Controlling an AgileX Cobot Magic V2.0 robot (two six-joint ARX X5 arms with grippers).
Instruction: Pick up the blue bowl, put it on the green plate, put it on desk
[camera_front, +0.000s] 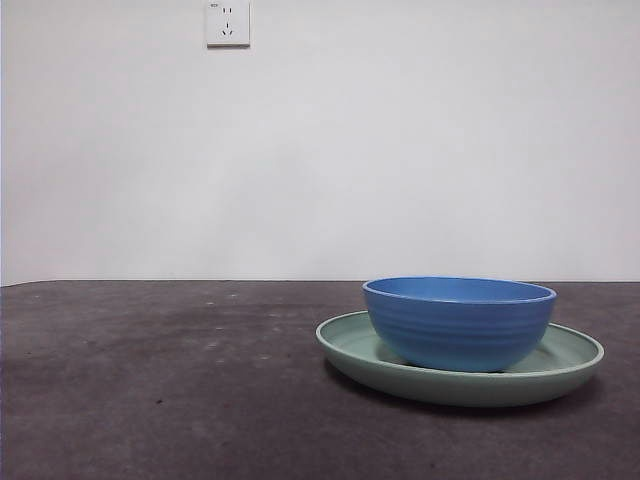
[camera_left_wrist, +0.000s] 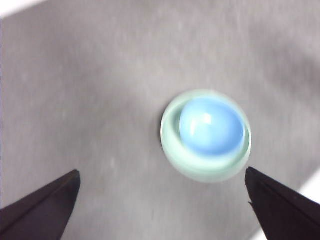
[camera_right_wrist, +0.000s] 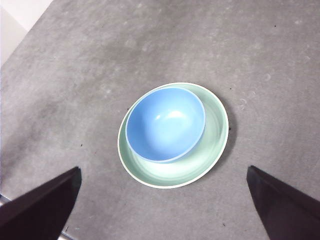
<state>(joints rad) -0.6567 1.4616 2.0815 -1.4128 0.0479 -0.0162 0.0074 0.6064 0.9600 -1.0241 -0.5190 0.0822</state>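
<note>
The blue bowl (camera_front: 458, 322) sits upright inside the green plate (camera_front: 350, 345) on the desk (camera_front: 150, 380). Left hand (camera_left_wrist: 162, 200) and right hand (camera_right_wrist: 162, 200) hover high above, both spread wide, empty.

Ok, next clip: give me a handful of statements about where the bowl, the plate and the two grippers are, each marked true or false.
1. The blue bowl sits in the green plate. True.
2. The bowl lies upside down. False: it stands upright, opening upward.
3. The left gripper is shut on the bowl. False: its jaws stand wide apart, high above the dishes.
4. The right gripper holds nothing. True.
5. The plate rests on the desk. True.
6. The bowl holds food. False: it is empty.
</note>
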